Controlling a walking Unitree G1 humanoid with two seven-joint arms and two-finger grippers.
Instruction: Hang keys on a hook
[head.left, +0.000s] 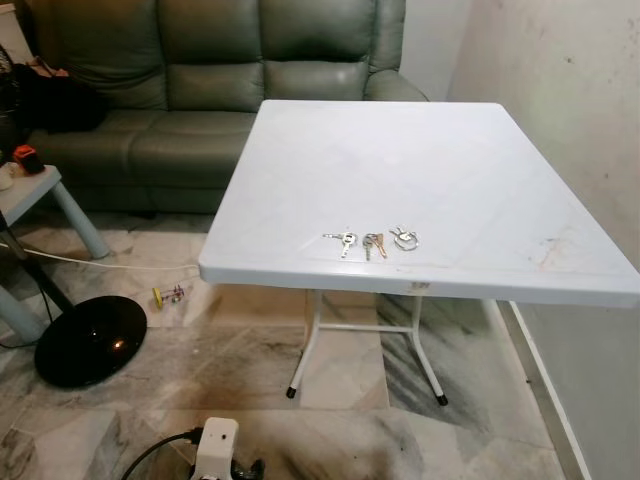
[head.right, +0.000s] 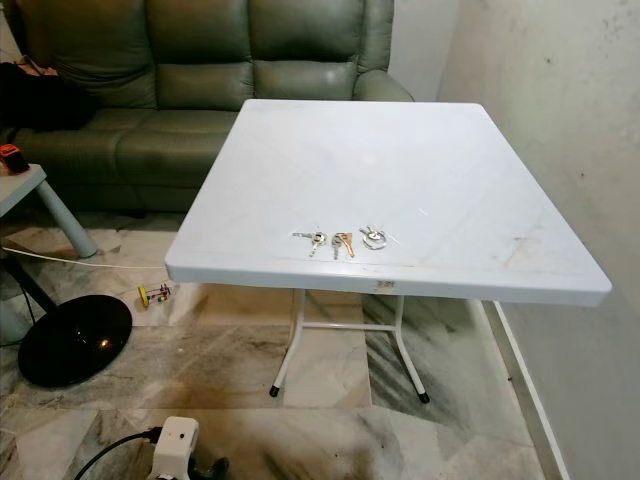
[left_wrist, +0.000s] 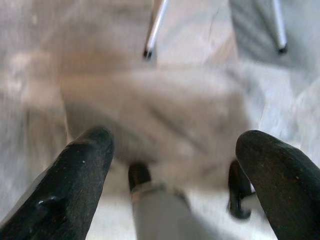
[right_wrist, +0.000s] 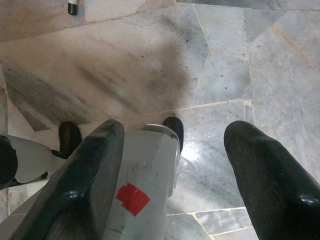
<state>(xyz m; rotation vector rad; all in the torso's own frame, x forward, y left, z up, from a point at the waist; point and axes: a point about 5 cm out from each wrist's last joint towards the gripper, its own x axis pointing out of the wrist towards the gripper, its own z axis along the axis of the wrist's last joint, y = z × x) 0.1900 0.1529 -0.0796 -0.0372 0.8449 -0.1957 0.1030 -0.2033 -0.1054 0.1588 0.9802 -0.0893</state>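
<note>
3 small key bunches (head.left: 371, 241) in a row, flat near the front edge of the white table (head.left: 470, 160)

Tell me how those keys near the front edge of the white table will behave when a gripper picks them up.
The keys look small, flat and metal, so probably light but hard to pinch off the smooth white table. They lie in loose clusters, apparently on a ring, so they'd likely dangle and swing, and slide if nudged.

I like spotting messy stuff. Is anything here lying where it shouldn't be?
Yes. A small toy lies on the marble floor beside the white table. The keys sit near the table's front edge, not on a hook.
</note>
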